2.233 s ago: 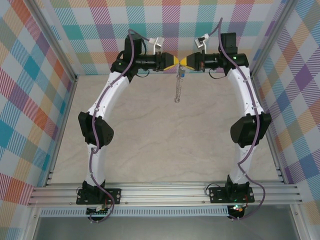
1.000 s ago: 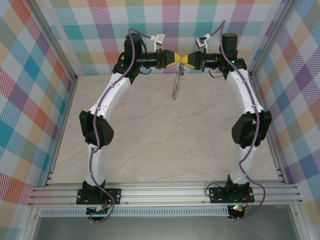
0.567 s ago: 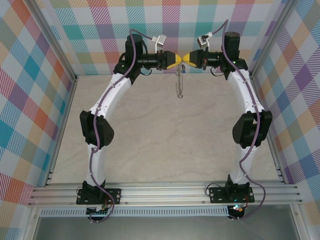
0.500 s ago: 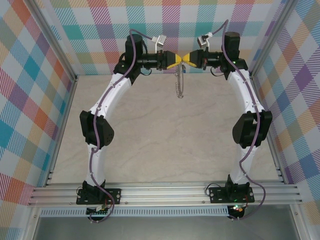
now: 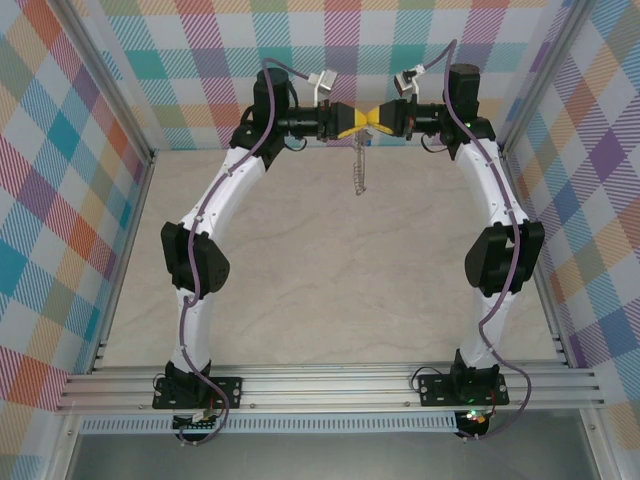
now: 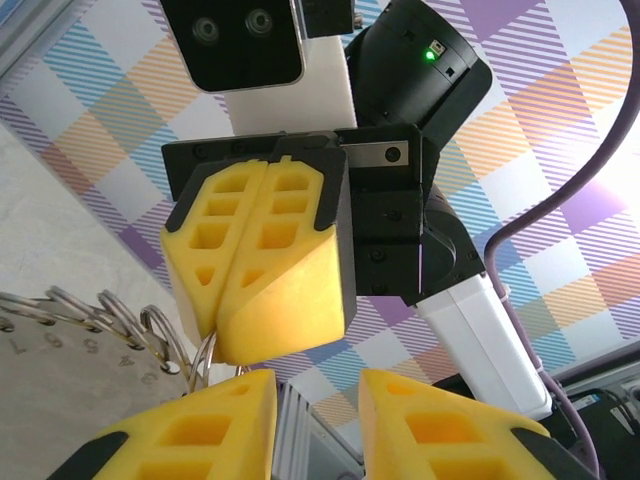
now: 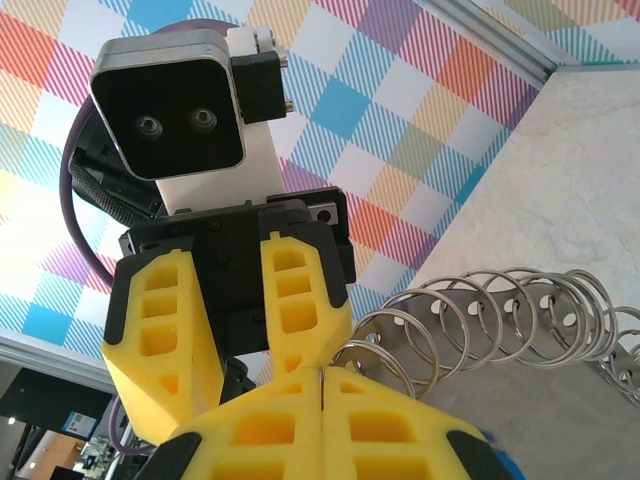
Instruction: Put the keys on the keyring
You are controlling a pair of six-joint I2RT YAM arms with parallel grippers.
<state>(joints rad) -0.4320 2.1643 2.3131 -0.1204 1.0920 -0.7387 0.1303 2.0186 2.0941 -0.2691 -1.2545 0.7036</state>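
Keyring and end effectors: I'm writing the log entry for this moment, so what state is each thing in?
left end effector: open, fingers apart, facing the right one.
right end effector: shut, pinching the keyring's end loop.
keyring: hanging from the right end effector.
key: blue head beside the right fingers; whether it is on the ring, cannot tell.

Shiny metal keyring [image 7: 490, 310], matt yellow plastic fingers [image 6: 270, 260], smooth marbled tabletop [image 5: 330, 280].
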